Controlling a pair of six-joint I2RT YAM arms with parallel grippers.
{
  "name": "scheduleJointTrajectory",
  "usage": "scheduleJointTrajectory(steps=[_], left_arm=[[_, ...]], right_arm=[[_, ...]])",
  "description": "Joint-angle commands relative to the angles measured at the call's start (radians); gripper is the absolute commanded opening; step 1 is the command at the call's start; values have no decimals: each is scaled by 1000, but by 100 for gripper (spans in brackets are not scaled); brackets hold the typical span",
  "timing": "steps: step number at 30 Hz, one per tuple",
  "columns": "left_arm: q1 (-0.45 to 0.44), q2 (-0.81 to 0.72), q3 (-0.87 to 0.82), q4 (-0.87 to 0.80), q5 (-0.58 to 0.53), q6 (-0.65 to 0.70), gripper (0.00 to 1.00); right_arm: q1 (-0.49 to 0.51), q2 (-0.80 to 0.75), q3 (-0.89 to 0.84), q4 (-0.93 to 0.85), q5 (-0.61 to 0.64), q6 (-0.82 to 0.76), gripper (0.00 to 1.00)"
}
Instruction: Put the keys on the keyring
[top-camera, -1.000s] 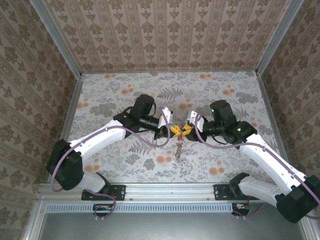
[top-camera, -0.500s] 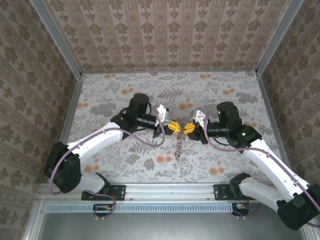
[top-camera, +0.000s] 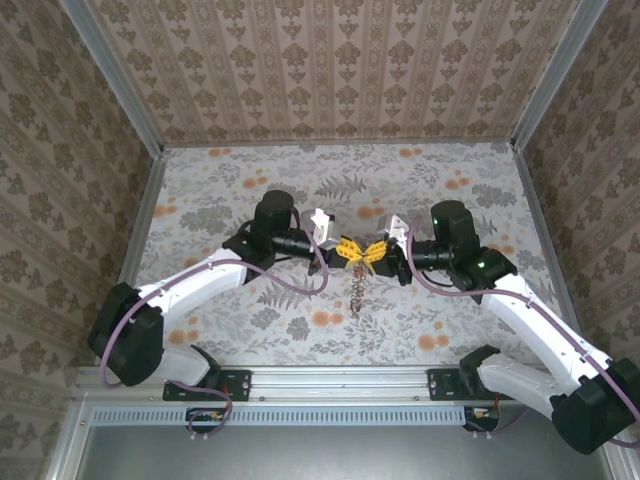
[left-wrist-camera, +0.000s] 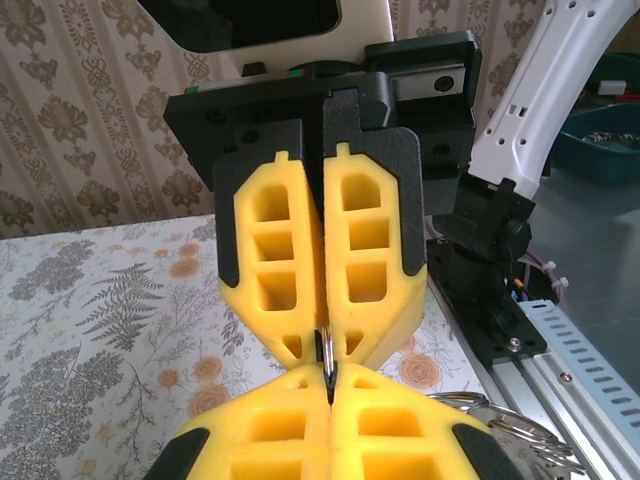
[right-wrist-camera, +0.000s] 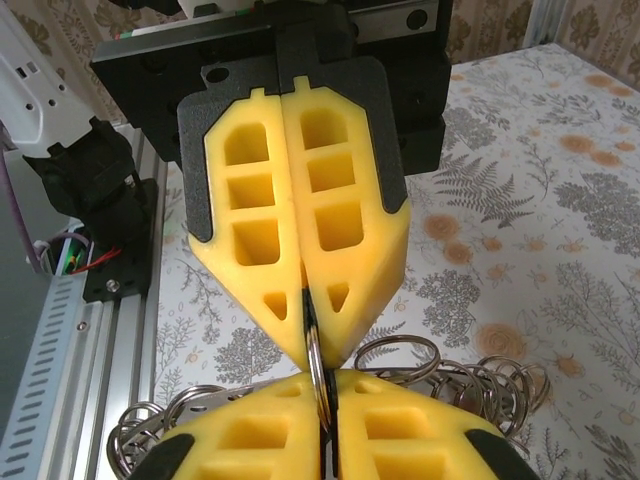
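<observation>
My left gripper (top-camera: 350, 251) and right gripper (top-camera: 373, 252) meet tip to tip above the table's middle. The left is shut and the right is closing on the keyring (right-wrist-camera: 318, 368), a thin silver circle seen edge-on, with a thin black strip beside it. In the left wrist view the keyring (left-wrist-camera: 326, 352) runs from my left gripper (left-wrist-camera: 329, 388) up into the right gripper (left-wrist-camera: 322, 338). In the right wrist view it passes from my right gripper (right-wrist-camera: 322, 398) to the left gripper (right-wrist-camera: 308, 322). The keys (top-camera: 357, 292) hang below as a silver bunch, and the keys (right-wrist-camera: 478, 385) spread with small rings under my right fingers.
The flowered table (top-camera: 250, 190) has patterned walls on three sides. A metal rail (top-camera: 330, 378) with both arm bases runs along the near edge. More silver rings (left-wrist-camera: 520, 430) poke out at the right of my left fingers.
Both grippers have risen slightly, staying tip to tip. The hanging bunch has risen with them, and the left wrist has swung a little to the left.
</observation>
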Motion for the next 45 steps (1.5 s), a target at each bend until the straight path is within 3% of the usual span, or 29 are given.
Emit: scheduleJointTrajectory(steps=[1,4,6,11,14,19,33,36,39,43,45], left_arm=[[-2,-22,-1,95,16,-29,0],[2,-31,10,16,10,7,0],[3,-34,48,-146,-14,81,0],[1,11,178,-519,-72,249,19],[-14,46,226,-613,-133,271,22],[-38,66,241,-600,-159,246,25],[-67,80,243,-581,-150,235,31],[-66,80,240,-572,-168,231,24],[-64,78,238,-563,-188,228,0],[-51,51,218,-522,-162,228,0],[-40,24,185,-454,-139,200,0]], right_arm=[[0,7,-6,21,-50,5,0],[-1,0,8,-32,-29,-26,0],[1,-2,31,-89,5,-65,0],[48,-4,93,-219,146,-184,0],[65,14,121,-244,175,-202,0],[103,37,139,-253,252,-229,0],[114,20,104,-140,273,-164,0],[113,14,97,-116,261,-153,0],[114,16,98,-123,252,-156,0],[114,10,97,-148,256,-165,0],[112,-10,77,-144,260,-163,11]])
